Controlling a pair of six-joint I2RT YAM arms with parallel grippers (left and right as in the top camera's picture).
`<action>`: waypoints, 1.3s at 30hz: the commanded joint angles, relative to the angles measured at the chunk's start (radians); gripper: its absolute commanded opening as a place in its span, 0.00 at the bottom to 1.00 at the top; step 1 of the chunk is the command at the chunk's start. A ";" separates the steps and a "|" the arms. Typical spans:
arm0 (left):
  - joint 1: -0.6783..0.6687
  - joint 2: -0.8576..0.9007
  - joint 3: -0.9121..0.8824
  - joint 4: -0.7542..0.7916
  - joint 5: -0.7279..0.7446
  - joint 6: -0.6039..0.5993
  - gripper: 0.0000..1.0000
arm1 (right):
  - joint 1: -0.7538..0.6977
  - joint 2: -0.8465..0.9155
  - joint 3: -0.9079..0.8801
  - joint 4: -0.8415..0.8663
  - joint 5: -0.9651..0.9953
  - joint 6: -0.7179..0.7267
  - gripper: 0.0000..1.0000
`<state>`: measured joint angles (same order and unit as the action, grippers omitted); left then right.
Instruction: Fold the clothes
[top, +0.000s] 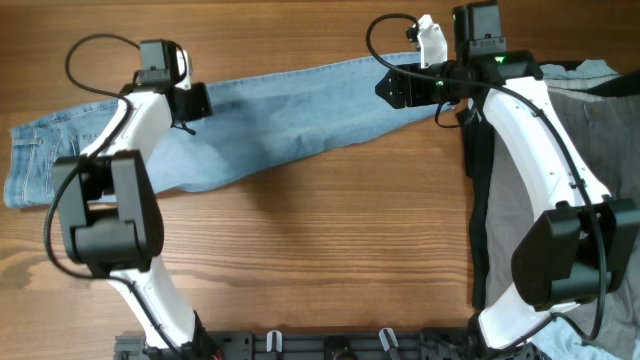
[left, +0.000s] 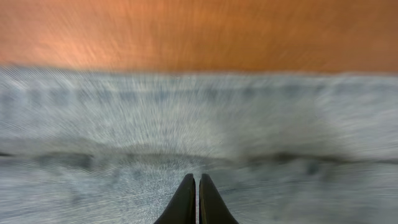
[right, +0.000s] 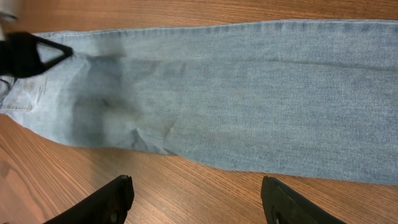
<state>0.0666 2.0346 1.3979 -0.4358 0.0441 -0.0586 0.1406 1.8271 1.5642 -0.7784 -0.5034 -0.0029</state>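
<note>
jeans: faded light-blue jeans lie flat on the wooden table, one long band from 9 o'clock up to 1 o'clock in the overhead view; waist and pocket end at 9, leg end at 1
left claw: left gripper at 10 o'clock over the upper-thigh part of the denim; fingers pressed together, tips pointing down at the cloth; wrist view is blurred, cannot tell if any fabric is pinched
right claw: right gripper at 1 o'clock over the lower leg; fingers well apart, nothing between them, bare wood under the gap, denim just beyond the tips
fabric: one crease mid-leg, near edge slightly rumpled
other cloth: grey trousers at 3 o'clock under the right arm, black garment along their inner edge, both apart from the jeans' body
</note>
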 joint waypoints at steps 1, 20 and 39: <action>-0.003 -0.056 -0.002 0.010 0.018 -0.002 0.04 | 0.000 0.015 -0.005 -0.001 0.010 0.005 0.70; -0.003 0.135 -0.003 0.048 0.045 0.181 0.04 | 0.000 0.015 -0.005 -0.022 0.018 0.003 0.70; 0.027 -0.042 0.016 0.034 0.105 0.046 0.53 | 0.000 0.015 -0.005 -0.013 0.057 0.004 0.74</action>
<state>0.0849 2.0037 1.4059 -0.3519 0.0906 0.0067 0.1406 1.8271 1.5639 -0.8051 -0.4702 -0.0021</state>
